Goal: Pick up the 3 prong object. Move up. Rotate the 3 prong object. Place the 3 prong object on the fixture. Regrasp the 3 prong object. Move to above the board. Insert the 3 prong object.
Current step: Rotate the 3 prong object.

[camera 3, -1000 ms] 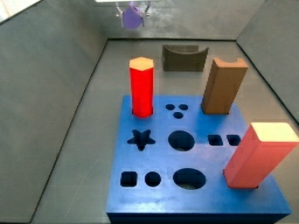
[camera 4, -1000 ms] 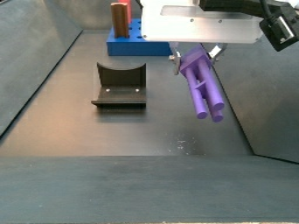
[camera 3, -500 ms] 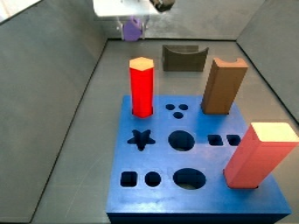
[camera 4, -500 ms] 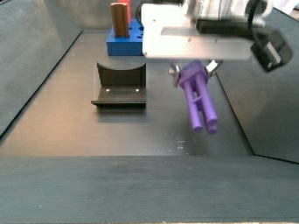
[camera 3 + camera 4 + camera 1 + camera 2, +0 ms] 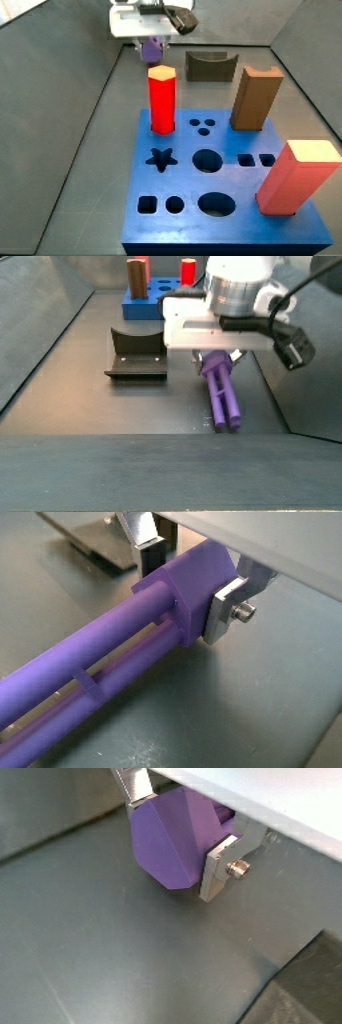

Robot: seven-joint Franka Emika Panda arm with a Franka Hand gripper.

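Observation:
My gripper (image 5: 217,348) is shut on the 3 prong object (image 5: 223,396), a long purple peg with parallel rods. It grips the peg's thick end, and the peg slants down so its free end sits at or just above the dark floor. In both wrist views the silver fingers (image 5: 225,609) (image 5: 219,868) clamp the purple head (image 5: 181,582) (image 5: 174,833). In a side view the gripper (image 5: 151,28) hangs behind the red peg, with the purple peg (image 5: 152,48) below it. The fixture (image 5: 136,353) (image 5: 210,66) stands beside the gripper, empty. The blue board (image 5: 227,215) (image 5: 144,303) is apart from it.
On the board stand a red hexagonal peg (image 5: 162,98), a tall brown block (image 5: 254,97) and a salmon block (image 5: 297,176). Grey walls (image 5: 40,336) slope up along both sides of the floor.
My gripper has come down with the purple peg still held. The peg's free end has dropped from mid-air to the floor level.

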